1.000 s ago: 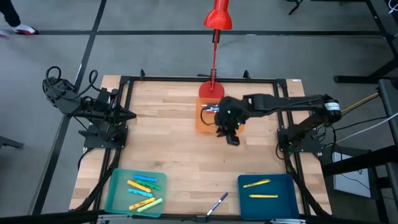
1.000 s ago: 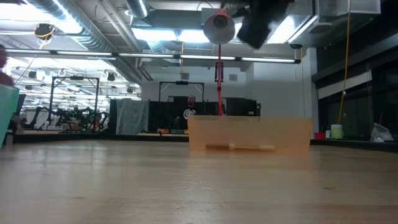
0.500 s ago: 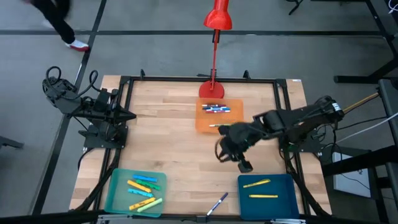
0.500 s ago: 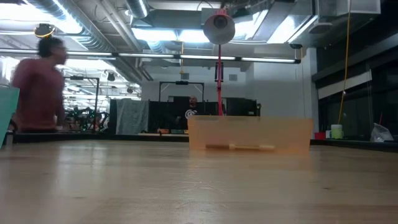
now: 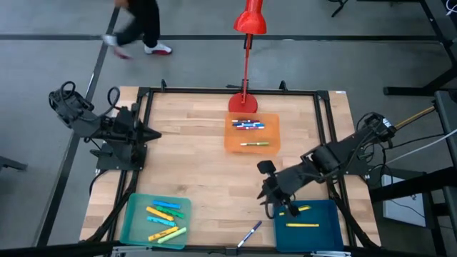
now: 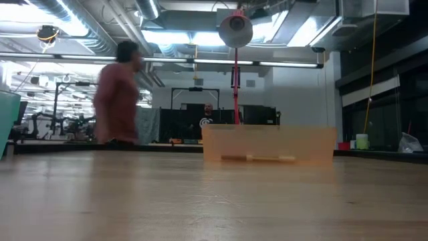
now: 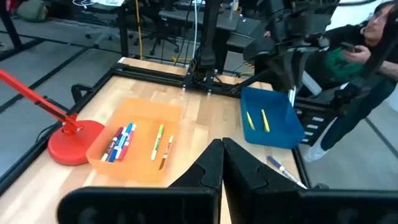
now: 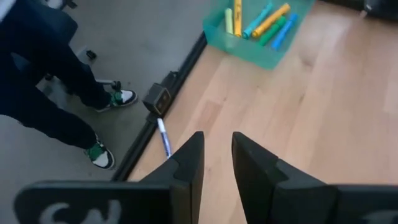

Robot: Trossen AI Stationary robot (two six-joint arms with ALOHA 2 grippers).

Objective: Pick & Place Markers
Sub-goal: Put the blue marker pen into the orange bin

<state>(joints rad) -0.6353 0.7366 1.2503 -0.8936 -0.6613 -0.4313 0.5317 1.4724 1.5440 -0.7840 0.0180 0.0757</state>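
I have the right end effector (image 5: 271,203) hanging over the near part of the surface (image 5: 193,171), right at the inner rim of the blue tray (image 5: 325,214). From here I cannot tell whether it is clenched on a marker or released. Two yellow markers (image 5: 302,224) lie in that tray just beside it, so my guess is this tray collects the yellows. A loose blue marker (image 5: 250,233) lies on the bare wood just short of it, near the surface's edge, likely needing its own pick. Well behind it sits the orange tray (image 5: 232,143) with more markers (image 5: 248,125). The left end effector (image 5: 153,133) is clenched on nothing and parked far across, clear of the working path.
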